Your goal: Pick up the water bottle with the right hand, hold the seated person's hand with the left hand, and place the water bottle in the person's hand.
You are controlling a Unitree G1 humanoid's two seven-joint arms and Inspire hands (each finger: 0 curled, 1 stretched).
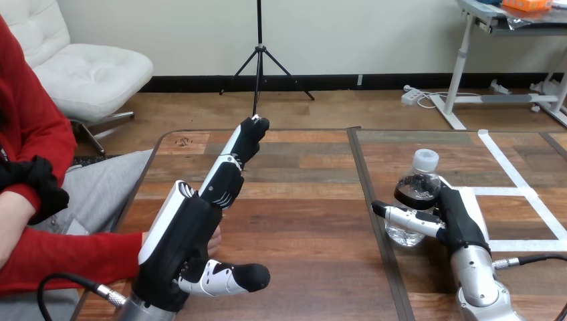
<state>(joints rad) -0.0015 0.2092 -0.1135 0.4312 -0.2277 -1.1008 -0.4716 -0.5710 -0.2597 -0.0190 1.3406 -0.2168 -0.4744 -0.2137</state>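
Observation:
The clear water bottle (416,194) with a white cap stands upright on the table at the right. My right hand (460,219) is against its right side, thumb curled across its front and fingers round the back. My left hand (180,231) is raised at the lower left, open, with straight fingers pointing away across the table and the thumb sticking out to the right. The person's hand (215,239), at the end of a red sleeve, lies just behind my left palm and is mostly hidden by it. I cannot tell whether the two touch.
White tape lines (508,167) mark a rectangle on the table's right part, close to the bottle. A dark seam (374,221) runs down the tabletop between my two hands. The person's other forearm rests at the far left edge.

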